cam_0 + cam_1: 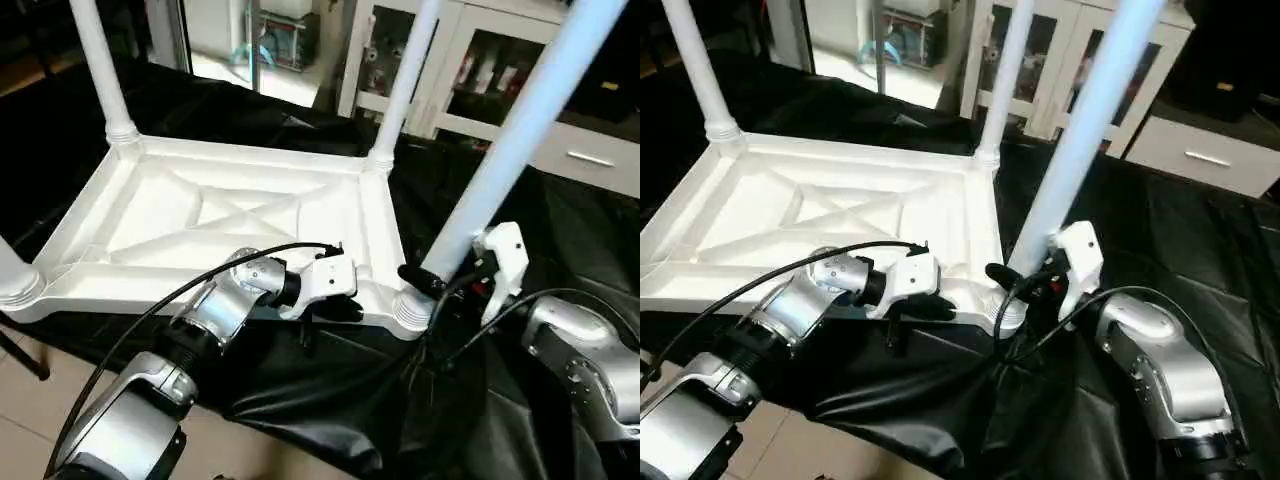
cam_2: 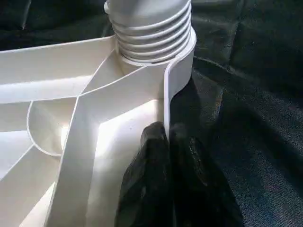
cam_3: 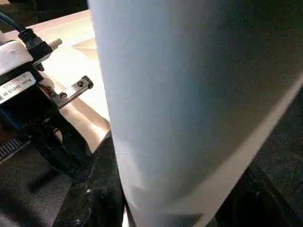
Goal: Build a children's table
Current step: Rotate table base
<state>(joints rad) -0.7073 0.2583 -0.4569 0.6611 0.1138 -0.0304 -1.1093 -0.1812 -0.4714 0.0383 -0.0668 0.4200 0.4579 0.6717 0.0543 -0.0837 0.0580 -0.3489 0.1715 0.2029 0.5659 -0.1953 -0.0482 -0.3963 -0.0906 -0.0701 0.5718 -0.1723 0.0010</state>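
Lying upside down on a black cloth point(image 1: 330, 400), the white children's table point(image 1: 230, 225) shows its X-ribbed underside to the camera. Three legs stand upright in corner sockets: the far-left leg point(image 1: 97, 62), the far-right leg point(image 1: 405, 85), and the near-left leg point(image 1: 8, 268), of which only the ribbed base shows at the picture's edge. The fourth leg point(image 1: 520, 135) rises tilted toward the right from the near-right socket point(image 1: 410, 312), its ribbed end sitting in that corner.

The left hand point(image 1: 335, 308) is clenched on the near rim of the table, just left of the near-right socket; in the left wrist view its black fingers point(image 2: 151, 184) pinch the thin white rim wall between them. The right hand point(image 1: 445, 275) is grasping the fourth leg low down, close above the socket, with a black finger on either side of the tube in the right wrist view.

White cabinets point(image 1: 470, 60) with glass doors stand beyond the far edge.
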